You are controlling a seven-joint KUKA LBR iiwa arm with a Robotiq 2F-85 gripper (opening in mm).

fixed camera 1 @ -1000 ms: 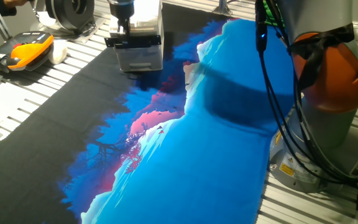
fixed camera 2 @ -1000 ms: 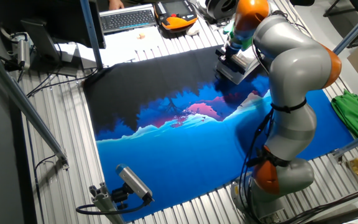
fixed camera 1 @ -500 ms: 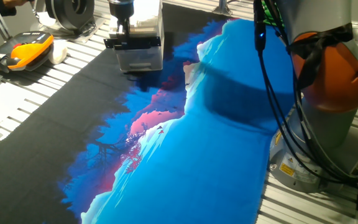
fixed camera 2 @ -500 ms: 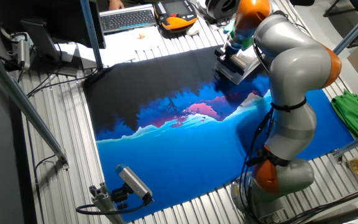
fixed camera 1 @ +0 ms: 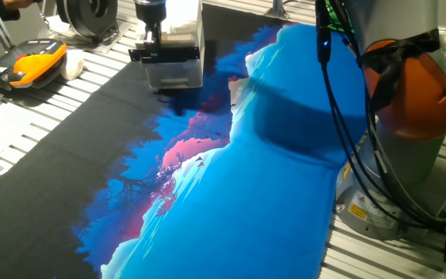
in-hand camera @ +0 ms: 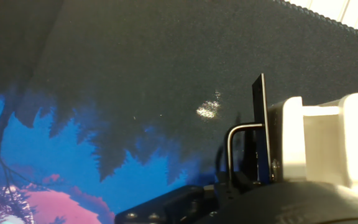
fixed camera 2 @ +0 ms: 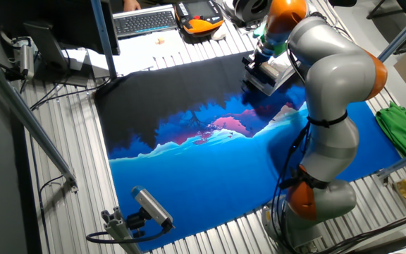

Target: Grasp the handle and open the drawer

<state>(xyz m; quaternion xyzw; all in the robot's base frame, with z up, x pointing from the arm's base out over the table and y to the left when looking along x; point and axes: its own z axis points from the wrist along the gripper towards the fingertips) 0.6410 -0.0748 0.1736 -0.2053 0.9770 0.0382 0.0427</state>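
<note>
The gripper (fixed camera 1: 155,40) sits on the handle (fixed camera 1: 165,53) at the drawer's (fixed camera 1: 174,74) front — grip width cannot be told

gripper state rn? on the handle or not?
gripper: at the handle on the drawer front; whether the fingers are closed on it cannot be told from these views.

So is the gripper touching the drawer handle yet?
Cannot tell. One fixed view shows the gripper at the handle, contact unclear; the hand view does not settle it either.
</note>
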